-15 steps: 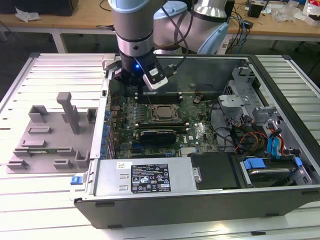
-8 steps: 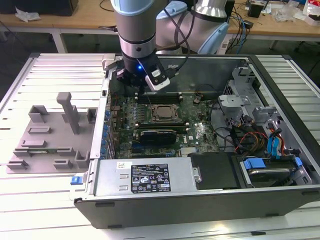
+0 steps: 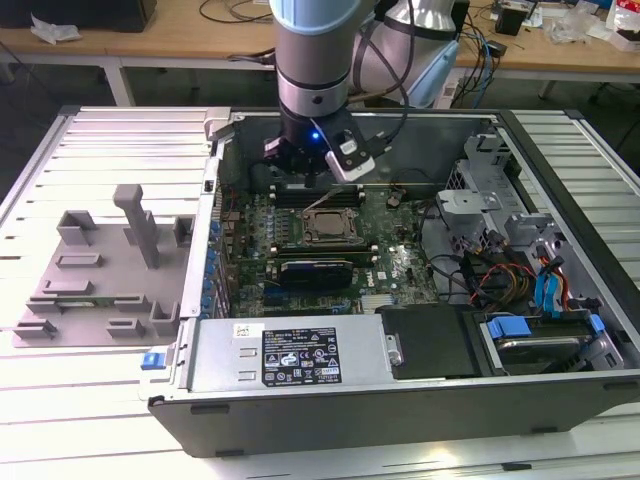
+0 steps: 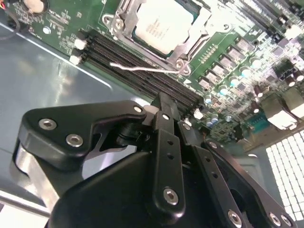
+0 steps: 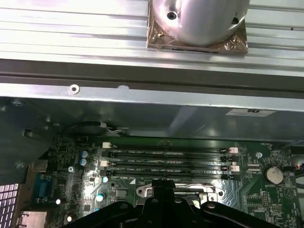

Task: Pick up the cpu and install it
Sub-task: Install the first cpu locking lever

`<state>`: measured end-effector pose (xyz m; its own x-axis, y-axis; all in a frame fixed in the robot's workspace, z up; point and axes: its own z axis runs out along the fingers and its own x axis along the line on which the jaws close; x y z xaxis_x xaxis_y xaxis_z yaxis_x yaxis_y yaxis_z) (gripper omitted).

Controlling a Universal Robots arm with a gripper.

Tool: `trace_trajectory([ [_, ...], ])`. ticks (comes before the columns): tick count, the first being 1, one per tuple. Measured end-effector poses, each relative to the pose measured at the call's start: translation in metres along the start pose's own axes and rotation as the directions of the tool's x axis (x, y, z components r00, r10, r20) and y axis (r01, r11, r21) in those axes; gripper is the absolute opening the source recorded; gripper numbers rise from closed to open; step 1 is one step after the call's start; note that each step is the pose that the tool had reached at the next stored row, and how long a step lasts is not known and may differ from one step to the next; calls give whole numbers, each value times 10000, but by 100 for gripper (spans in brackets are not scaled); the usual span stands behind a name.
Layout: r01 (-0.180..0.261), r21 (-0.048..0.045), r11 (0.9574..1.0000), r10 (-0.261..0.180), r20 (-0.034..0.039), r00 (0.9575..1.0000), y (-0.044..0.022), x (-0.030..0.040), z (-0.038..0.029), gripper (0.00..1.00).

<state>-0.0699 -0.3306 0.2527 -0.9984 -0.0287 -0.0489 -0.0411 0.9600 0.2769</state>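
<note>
Sitting flat inside its socket frame on the motherboard, the cpu is showing its silver-grey top in the exterior view; in the second wrist view the cpu is lying square within the metal frame, with a thin wire lever standing raised from the frame's corner across the black memory slots. Nothing is gripping the chip.

Hanging over the far part of the board, near the case's back wall, the claw is standing apart from the cpu, above the memory slots. In the second wrist view the claw is presenting its black linkage, with its fingers drawn together and nothing between them, so it is clenched on nothing.

Bordering the board, the open computer case is leaving room above the socket, while cables and drive bays are crowding the side toward the exterior view's right. Lying outside the case, toward the exterior view's left, a grey plastic tray with upright blocks is resting on the ribbed metal counter, well apart from the claw.
</note>
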Motion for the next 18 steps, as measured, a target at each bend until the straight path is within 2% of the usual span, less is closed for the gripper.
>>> trace_trajectory([
  [2, 1, -2, 10000, -1, 2, 10000, 0, -2, 4, 11],
  [5, -50, 4, 10000, 50, 15, 10000, -15, -1, 53, 11],
  [18, -157, 11, 9999, 157, 45, 9999, -26, 0, 91, 11],
])
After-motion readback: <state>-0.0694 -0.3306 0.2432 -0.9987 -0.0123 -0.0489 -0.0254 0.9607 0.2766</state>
